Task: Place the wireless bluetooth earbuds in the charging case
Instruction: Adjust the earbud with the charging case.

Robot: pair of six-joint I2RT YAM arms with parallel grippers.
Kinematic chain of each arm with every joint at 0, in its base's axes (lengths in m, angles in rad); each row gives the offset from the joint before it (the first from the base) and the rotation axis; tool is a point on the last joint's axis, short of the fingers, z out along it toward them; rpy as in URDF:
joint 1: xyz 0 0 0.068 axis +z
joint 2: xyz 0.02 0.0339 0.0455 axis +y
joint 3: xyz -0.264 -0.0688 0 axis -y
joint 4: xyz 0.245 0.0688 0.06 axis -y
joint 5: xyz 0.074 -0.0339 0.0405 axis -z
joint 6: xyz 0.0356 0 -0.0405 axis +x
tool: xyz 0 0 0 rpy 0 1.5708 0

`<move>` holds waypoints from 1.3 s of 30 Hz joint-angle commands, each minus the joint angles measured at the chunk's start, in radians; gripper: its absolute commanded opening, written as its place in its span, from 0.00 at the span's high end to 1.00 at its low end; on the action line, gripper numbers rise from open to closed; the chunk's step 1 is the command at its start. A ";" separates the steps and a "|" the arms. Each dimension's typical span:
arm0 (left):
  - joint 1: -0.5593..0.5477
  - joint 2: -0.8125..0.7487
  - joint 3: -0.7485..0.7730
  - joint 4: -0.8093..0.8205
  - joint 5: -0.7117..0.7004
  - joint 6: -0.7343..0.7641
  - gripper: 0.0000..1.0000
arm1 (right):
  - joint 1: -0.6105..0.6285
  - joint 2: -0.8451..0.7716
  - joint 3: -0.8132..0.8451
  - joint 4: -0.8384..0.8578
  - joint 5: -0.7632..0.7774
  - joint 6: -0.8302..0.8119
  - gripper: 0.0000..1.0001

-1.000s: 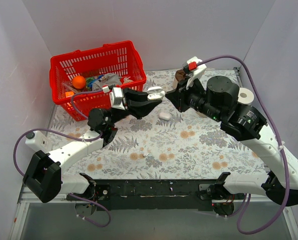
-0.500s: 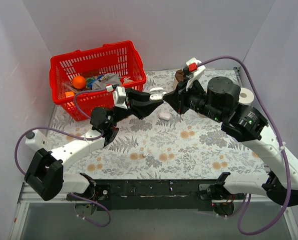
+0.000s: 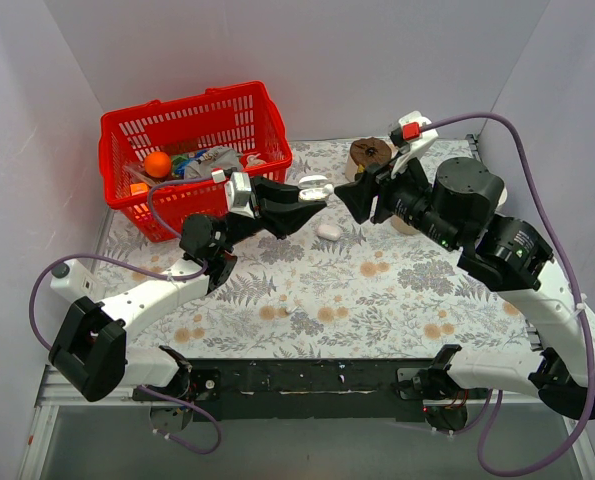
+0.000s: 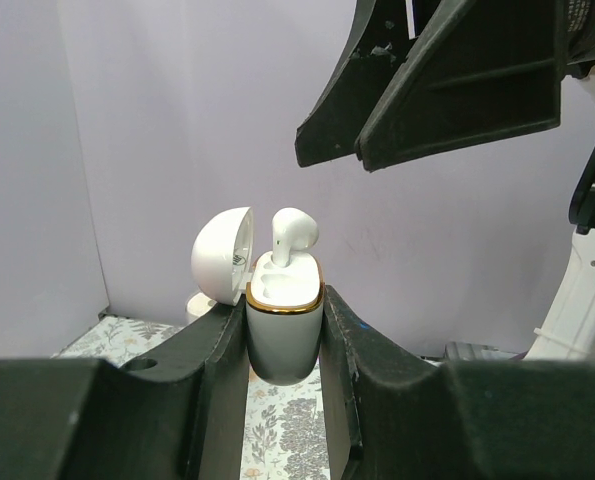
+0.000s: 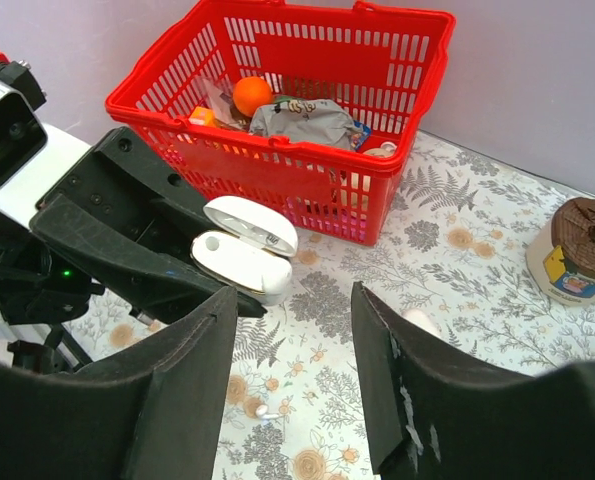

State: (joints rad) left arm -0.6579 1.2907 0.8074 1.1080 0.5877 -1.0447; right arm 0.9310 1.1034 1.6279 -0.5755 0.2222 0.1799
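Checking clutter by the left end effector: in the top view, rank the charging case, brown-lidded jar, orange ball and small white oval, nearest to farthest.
1. charging case, held in the left end effector.
2. small white oval, on the cloth beside it.
3. brown-lidded jar, back right.
4. orange ball, in the basket, left.

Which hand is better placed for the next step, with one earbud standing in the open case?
Probably right. The left hand is shut on the charging case, holding it up, lid open. The right hand is open and empty, facing the case, free to seat the earbud or fetch another.
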 commanded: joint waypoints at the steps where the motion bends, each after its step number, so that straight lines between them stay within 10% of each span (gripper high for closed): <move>1: -0.003 -0.036 0.004 0.036 0.015 -0.012 1.00 | 0.002 -0.011 0.001 0.019 0.057 -0.003 0.43; 39: -0.003 -0.004 0.013 0.078 0.041 -0.043 1.00 | 0.002 0.070 0.003 0.039 -0.053 0.015 0.45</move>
State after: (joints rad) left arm -0.6491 1.2881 0.8070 1.1748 0.5980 -1.0817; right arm 0.9298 1.1633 1.6070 -0.5941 0.2188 0.1814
